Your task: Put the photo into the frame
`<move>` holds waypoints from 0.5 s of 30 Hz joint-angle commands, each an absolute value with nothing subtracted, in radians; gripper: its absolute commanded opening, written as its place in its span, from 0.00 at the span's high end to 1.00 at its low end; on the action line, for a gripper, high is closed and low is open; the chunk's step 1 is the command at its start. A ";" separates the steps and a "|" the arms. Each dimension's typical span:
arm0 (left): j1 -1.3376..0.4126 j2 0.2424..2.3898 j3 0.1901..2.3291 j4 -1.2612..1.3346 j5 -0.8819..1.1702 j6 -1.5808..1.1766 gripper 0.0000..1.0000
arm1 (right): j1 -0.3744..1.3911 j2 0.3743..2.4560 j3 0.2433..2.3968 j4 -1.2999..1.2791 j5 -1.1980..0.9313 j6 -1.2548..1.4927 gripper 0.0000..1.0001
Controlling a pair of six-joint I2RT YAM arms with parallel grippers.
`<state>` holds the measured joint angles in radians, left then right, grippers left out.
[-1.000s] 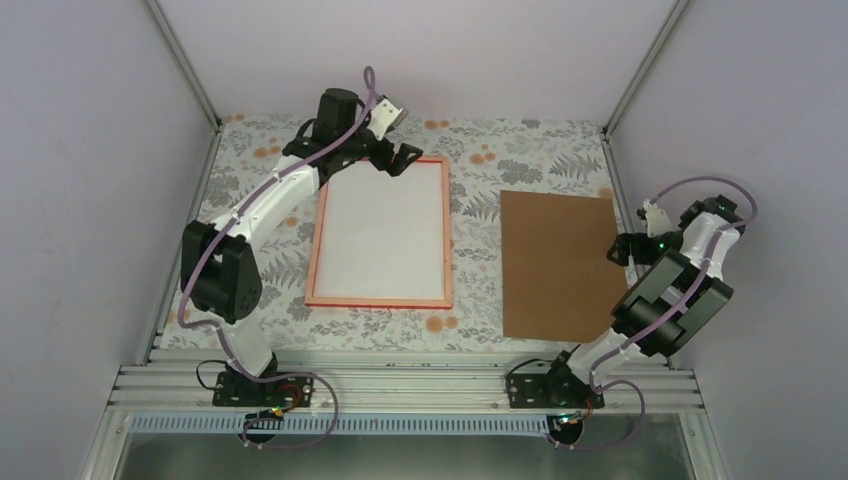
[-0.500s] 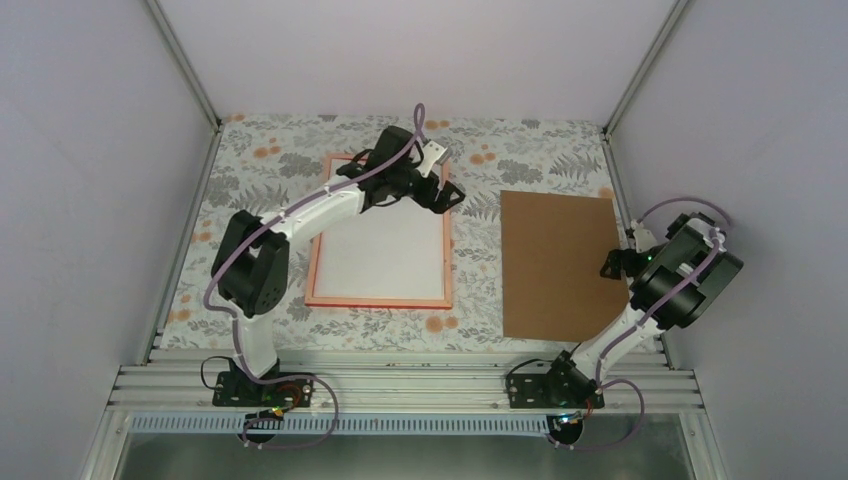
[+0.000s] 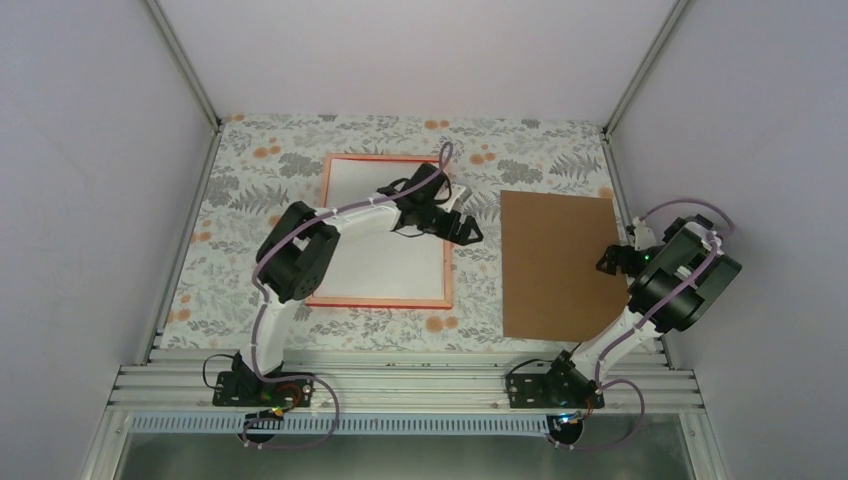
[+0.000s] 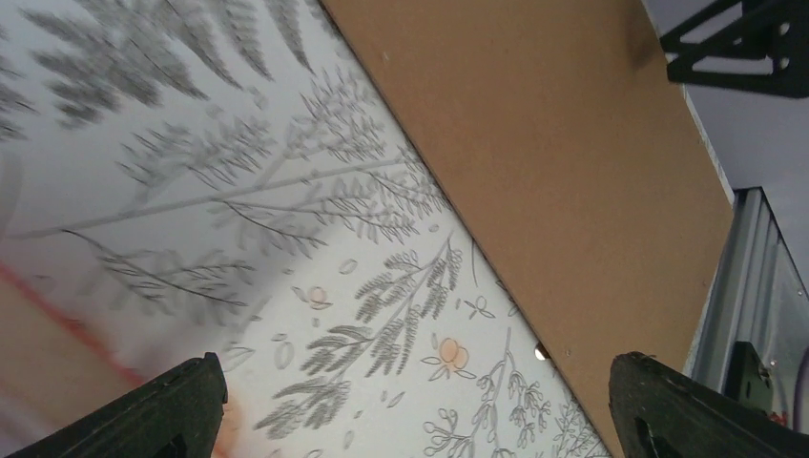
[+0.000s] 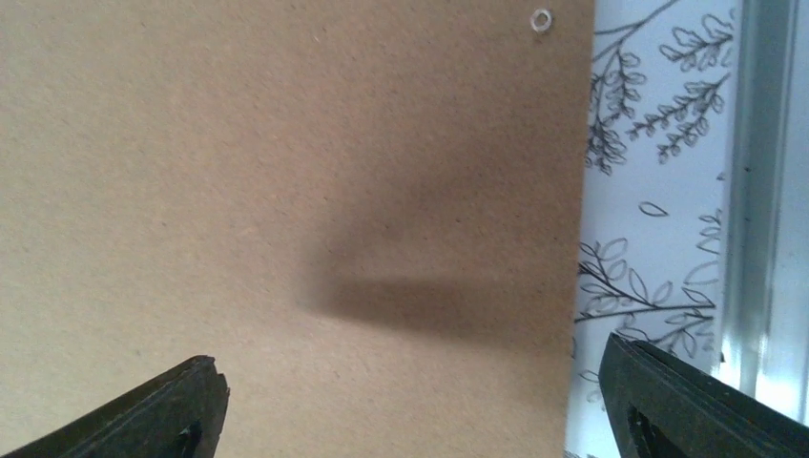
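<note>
The frame (image 3: 378, 302) lies flat on the table, left of centre, its orange-pink edge up. A white sheet (image 3: 372, 262) fills its inside; this looks like the photo's plain back, and no printed side shows. My left gripper (image 3: 463, 229) is open and empty, just past the frame's right edge, over the patterned table. In the left wrist view (image 4: 420, 425) a blurred orange frame edge (image 4: 52, 320) sits at lower left. My right gripper (image 3: 610, 258) is open and empty, low over the right edge of the brown backing board (image 3: 553, 265), seen close in the right wrist view (image 5: 405, 415).
The backing board (image 4: 563, 143) lies right of the frame, with a strip of floral tablecloth (image 3: 475, 270) between them. Its right edge (image 5: 580, 191) runs near the metal side rail (image 5: 763, 191). White walls close in the table on three sides.
My left arm has come down and nearer, from over the frame's far edge to just beyond its right edge. My right arm has folded back a little over the board's right edge.
</note>
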<state>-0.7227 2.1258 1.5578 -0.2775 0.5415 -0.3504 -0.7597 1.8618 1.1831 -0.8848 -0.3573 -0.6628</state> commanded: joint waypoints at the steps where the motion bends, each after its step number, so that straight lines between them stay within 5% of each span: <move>1: -0.764 2.186 1.618 -0.273 0.596 -0.423 0.00 | -0.731 1.945 1.093 -0.936 -0.474 -0.595 0.03; 15: -0.829 2.383 1.803 -0.370 0.570 -0.480 0.00 | -0.712 1.922 1.043 -0.949 -0.493 -0.575 0.06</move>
<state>-0.8116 2.3287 1.7550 -0.3176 0.5770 -0.4442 -0.7521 1.8339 1.1225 -0.8276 -0.4549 -0.6186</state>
